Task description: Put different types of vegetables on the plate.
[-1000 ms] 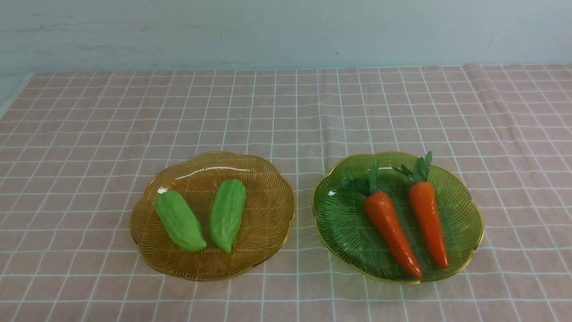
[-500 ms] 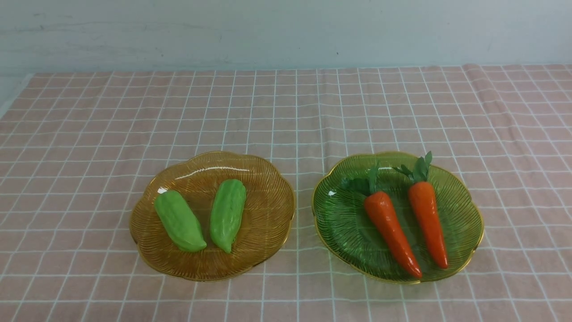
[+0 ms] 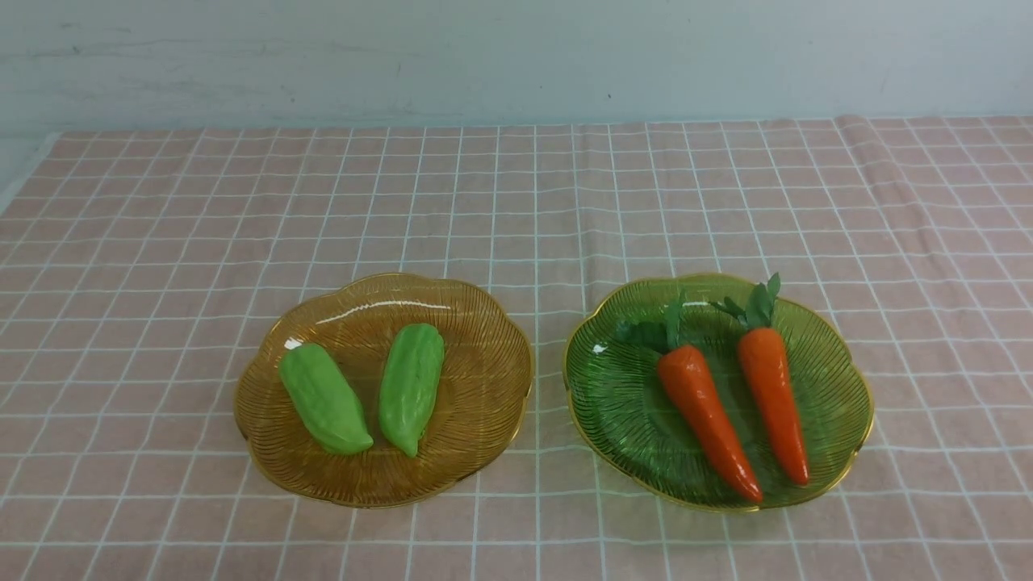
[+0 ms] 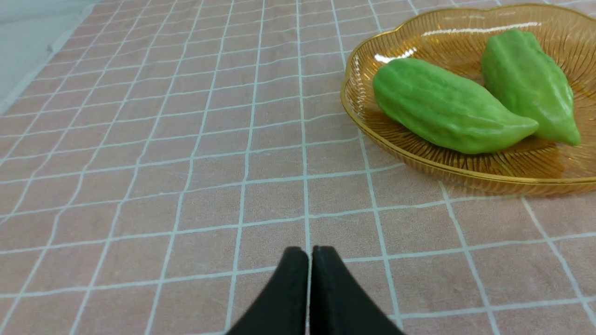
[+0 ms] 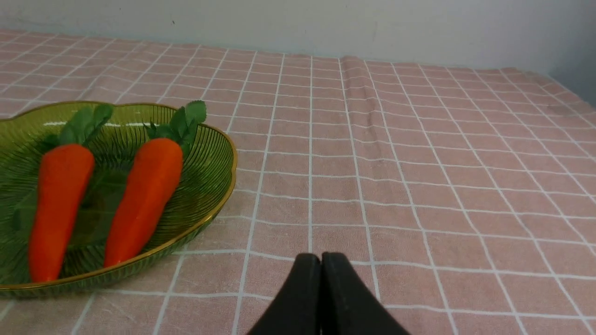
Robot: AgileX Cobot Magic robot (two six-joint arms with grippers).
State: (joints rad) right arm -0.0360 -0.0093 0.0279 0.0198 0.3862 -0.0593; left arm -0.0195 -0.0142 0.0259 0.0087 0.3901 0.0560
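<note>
Two light-green ridged gourds [image 3: 324,398] [image 3: 411,386] lie side by side on an amber glass plate [image 3: 476,420] at the left. Two orange carrots [image 3: 706,411] [image 3: 772,391] with green leafy tops lie on a green glass plate [image 3: 613,403] at the right. Neither arm shows in the front view. In the left wrist view my left gripper [image 4: 310,253] is shut and empty, over the cloth, short of the amber plate [image 4: 372,135] and its gourds [image 4: 442,107]. In the right wrist view my right gripper [image 5: 321,259] is shut and empty beside the green plate [image 5: 219,186] and the carrots [image 5: 144,195].
A pink checked tablecloth [image 3: 516,202] covers the table up to a pale wall [image 3: 516,56] at the back. A raised fold in the cloth [image 3: 855,153] runs at the far right. The cloth's left edge [image 3: 24,173] shows bare table beyond.
</note>
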